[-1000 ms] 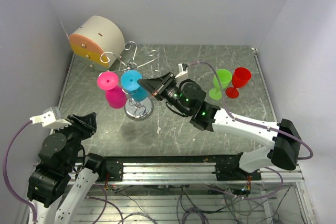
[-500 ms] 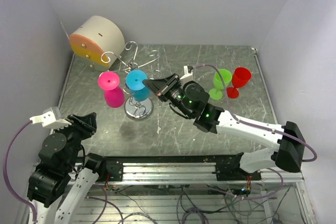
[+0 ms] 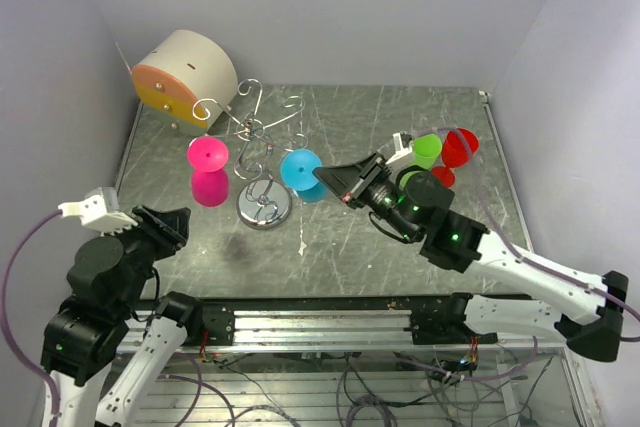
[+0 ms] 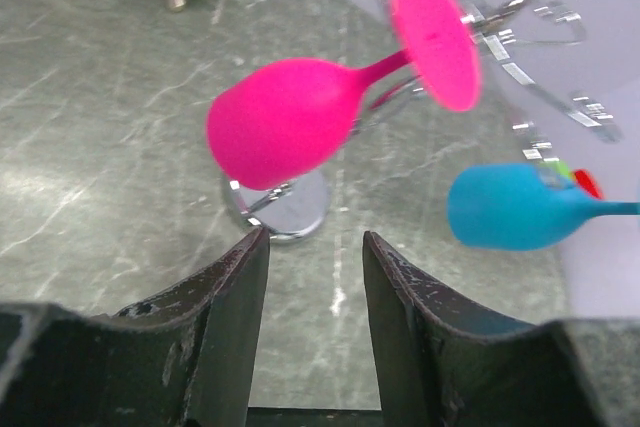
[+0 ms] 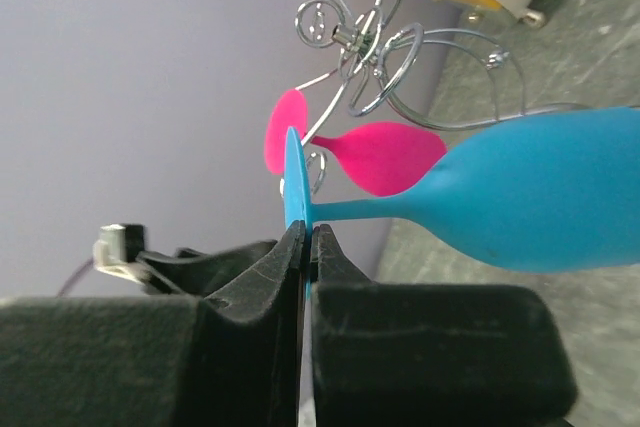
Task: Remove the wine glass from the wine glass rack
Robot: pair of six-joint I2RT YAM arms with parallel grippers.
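The silver wire wine glass rack (image 3: 262, 152) stands on its round shiny base at the table's left middle. A pink wine glass (image 3: 207, 173) hangs upside down from its left arm. My right gripper (image 3: 330, 176) is shut on the foot of a blue wine glass (image 3: 301, 173) and holds it in the air, clear of the rack and to its right. The right wrist view shows the fingers (image 5: 290, 259) pinching the blue foot disc (image 5: 295, 182). My left gripper (image 4: 312, 247) is open and empty, raised well above the table, facing the pink glass (image 4: 290, 122).
A beige cylinder with an orange face (image 3: 183, 75) stands at the back left, close behind the rack. A green glass (image 3: 421, 159) and a red glass (image 3: 455, 156) stand upright at the right, just behind my right arm.
My right gripper has pulled the blue glass to the right, off the rack's arm and away from it. The left arm has shifted slightly. The pink glass stays hanging.
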